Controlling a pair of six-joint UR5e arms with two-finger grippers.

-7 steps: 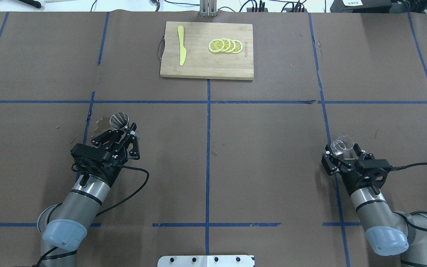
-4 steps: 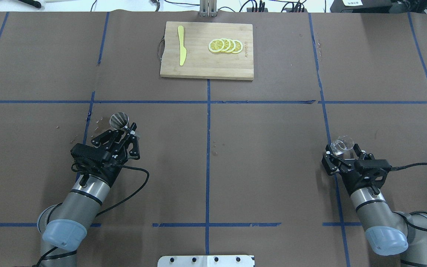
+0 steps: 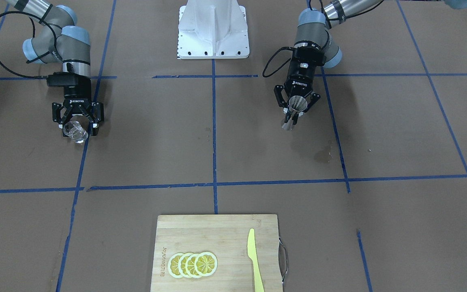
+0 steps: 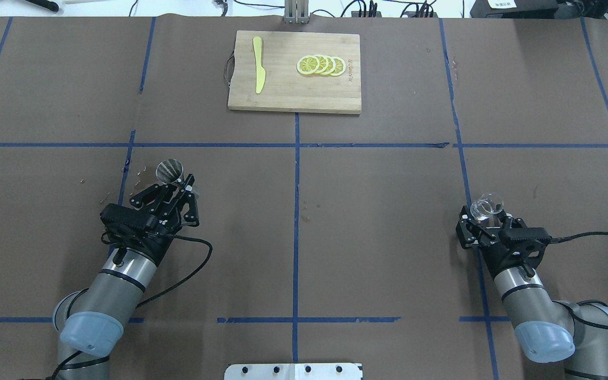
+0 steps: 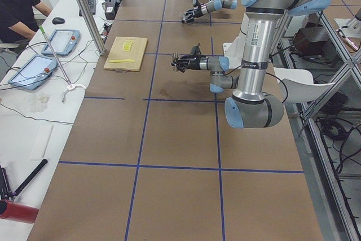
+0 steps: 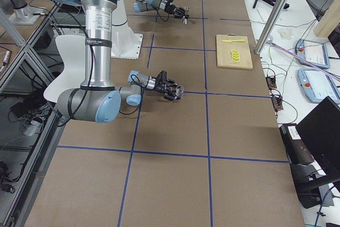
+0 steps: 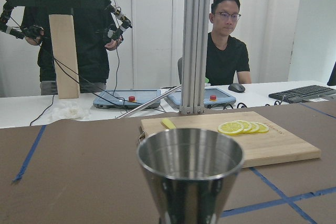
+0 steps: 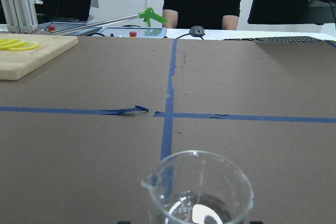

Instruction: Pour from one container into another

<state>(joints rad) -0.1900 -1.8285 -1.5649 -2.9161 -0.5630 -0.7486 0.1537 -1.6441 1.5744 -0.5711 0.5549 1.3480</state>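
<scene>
Standing at the robot's edge of the table [image 4: 378, 184], read the stations from that edge outward.

1. Right gripper [image 3: 76, 126]: closing around the glass cup [image 8: 199, 192], toward the table's right end, in the half nearer the robot. The wrist view shows the cup upright with its spout to one side. Whether any liquid sits in its base cannot be told for certain.

2. Left gripper [image 3: 297, 109]: clamped on the jigger [image 7: 190, 171], toward the table's left end, at about the same depth from the near edge. The jigger stands upright, open cone uppermost, and its inner bottom is hidden. A damp-looking stain [image 3: 322, 154] marks the table cover just beyond it.

3. Status, as a judgement: only the left grasp is complete; the right is still closing. The two containers are well apart, at opposite ends, so no pour has begun. Remaining steps: bring the cup above the jigger's mouth, tilt it spout-first, then right it.

4. Far edge, middle: a cutting board [image 4: 293, 95] carries lemon slices [image 4: 321, 65] and a yellow knife [image 4: 258, 64]. Neither arm is near it. A person [image 7: 227, 51] sits beyond that edge.
</scene>
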